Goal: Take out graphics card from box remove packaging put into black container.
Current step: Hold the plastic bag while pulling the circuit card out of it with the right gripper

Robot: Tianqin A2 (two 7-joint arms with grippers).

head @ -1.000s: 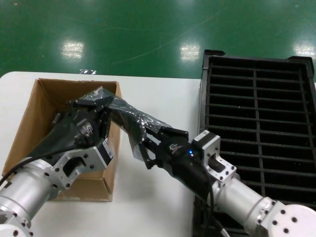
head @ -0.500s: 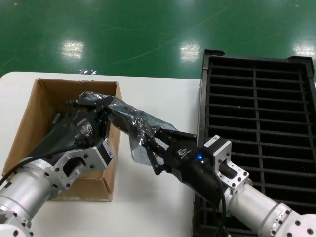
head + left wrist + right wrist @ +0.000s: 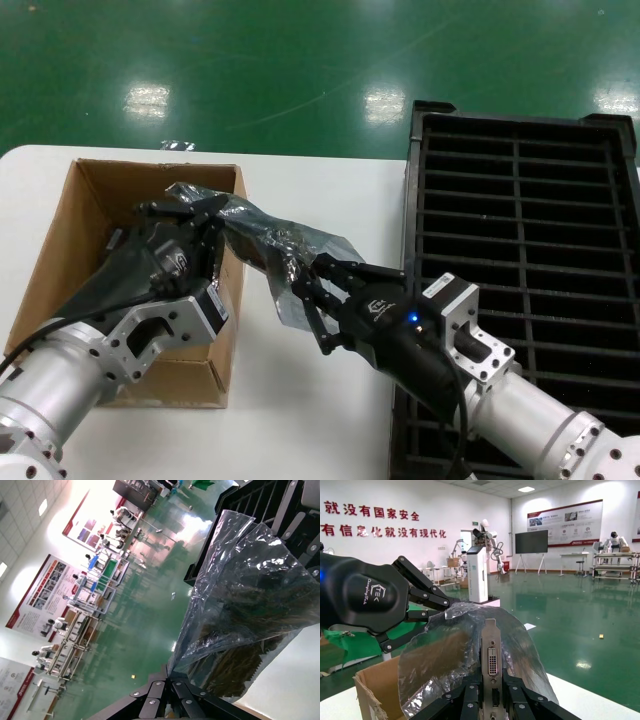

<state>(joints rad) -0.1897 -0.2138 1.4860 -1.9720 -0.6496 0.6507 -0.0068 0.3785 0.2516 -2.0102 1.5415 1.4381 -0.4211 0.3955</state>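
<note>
Dark graphics card [image 3: 491,656] half inside crinkled translucent antistatic bag [image 3: 262,240], hanging between brown cardboard box [image 3: 62,240] and black slotted tray [image 3: 520,230]; right gripper [image 3: 308,302] clenched on bracket, left gripper [image 3: 200,215] pinching bag; pull apart straight, steadily

Head view is evenly lit from overhead: you get three white lamp reflections on the glossy green floor [image 3: 300,60], soft shadows on the white tabletop [image 3: 330,190]. The crinkled translucent plastic bag [image 3: 290,250] throws specular glare. Left wrist view blows out at the ceiling, with the bag [image 3: 240,595] close and hazy. Right wrist view is bright; the silver metal bracket [image 3: 491,655] is sharp.
</note>
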